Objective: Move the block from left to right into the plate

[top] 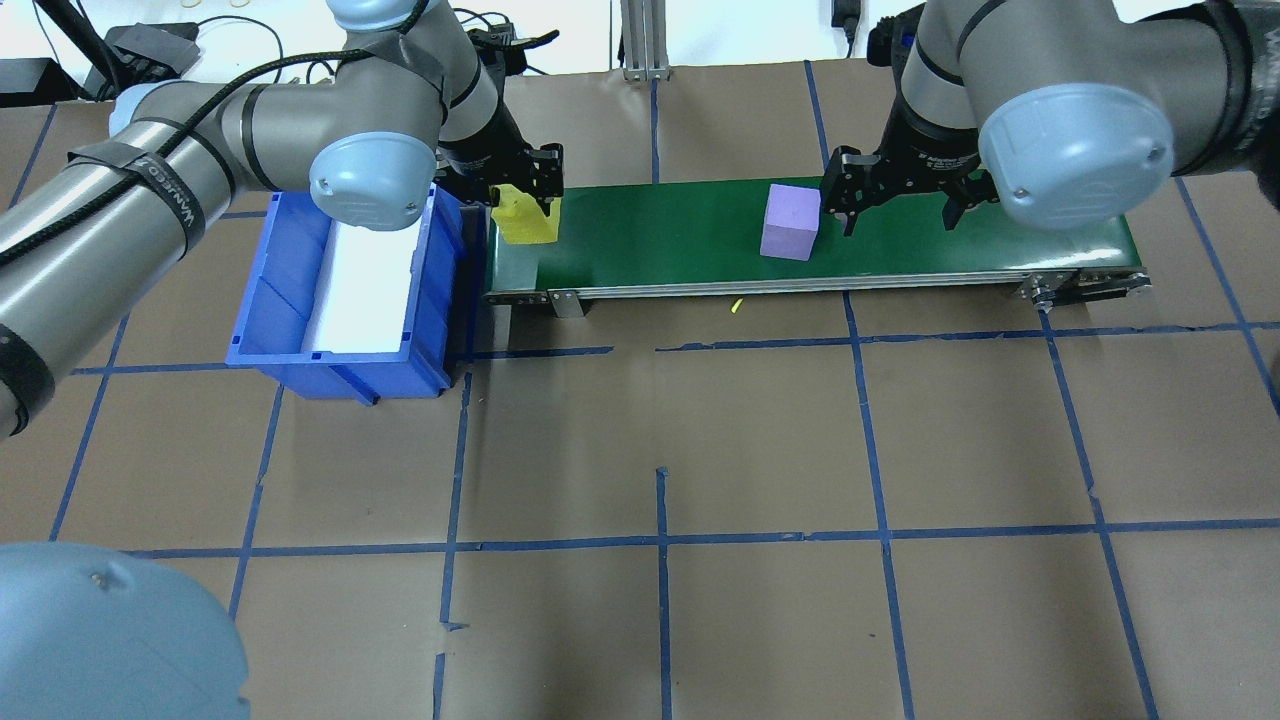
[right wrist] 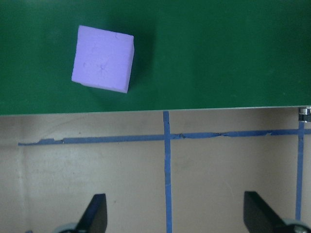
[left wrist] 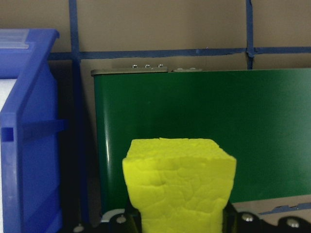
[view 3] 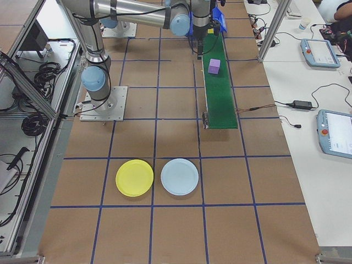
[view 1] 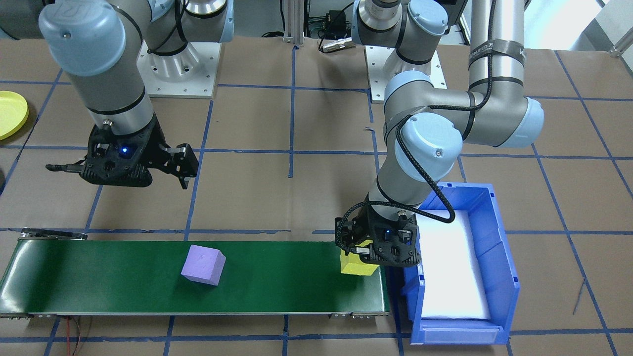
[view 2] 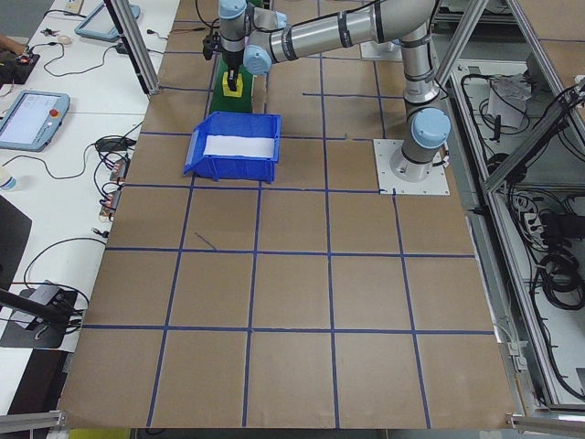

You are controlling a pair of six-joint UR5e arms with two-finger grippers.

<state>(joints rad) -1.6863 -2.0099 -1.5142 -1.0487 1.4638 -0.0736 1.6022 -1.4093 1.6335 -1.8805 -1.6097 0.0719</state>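
Pinching a yellow block (view 1: 357, 266) at the belt's (view 1: 277, 282) right end beside the blue bin (view 1: 494, 237), left gripper (view 1: 368, 252); right gripper (view 1: 123, 170) spread, upper left; purple block (view 1: 203, 265) mid-belt; yellow plate (view 1: 11, 114) far left.

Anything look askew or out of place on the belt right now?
The purple foam cube sits rotated on the green conveyor belt, its edges not square with the belt's. Otherwise nothing stands out.

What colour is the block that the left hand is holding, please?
Bright yellow; the block held in the left hand shows best in the left wrist view.
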